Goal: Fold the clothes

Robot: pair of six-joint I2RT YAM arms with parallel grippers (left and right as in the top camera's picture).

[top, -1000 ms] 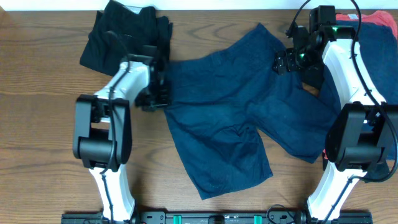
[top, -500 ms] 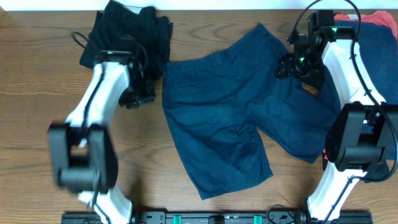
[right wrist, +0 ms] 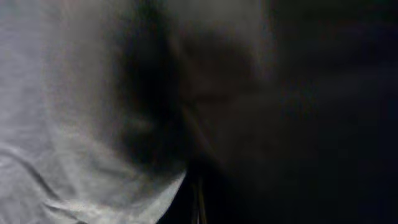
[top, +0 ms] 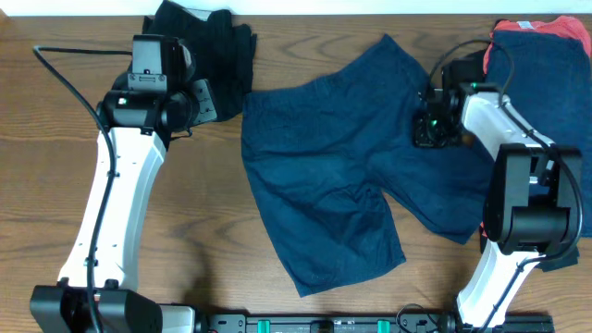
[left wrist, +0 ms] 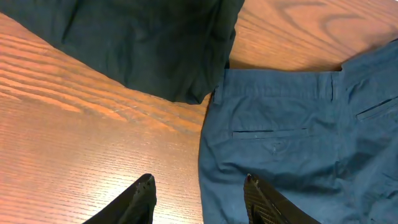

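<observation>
Right hand [top: 431, 128] clenched, apparently pinching the right edge of the shorts [top: 324, 176]; wrist view too dark to confirm. Left hand [left wrist: 199, 186] released, empty, over waistband corner. Shorts lie spread mid-table [top: 55, 185]. Advice: grasp that corner, lift evenly.

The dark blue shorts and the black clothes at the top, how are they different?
The dark blue shorts lie spread out flat; the black fabric clothes sit bunched up. The shorts look bigger than the black clothes. Both are soft cloth on the wooden table.
</observation>
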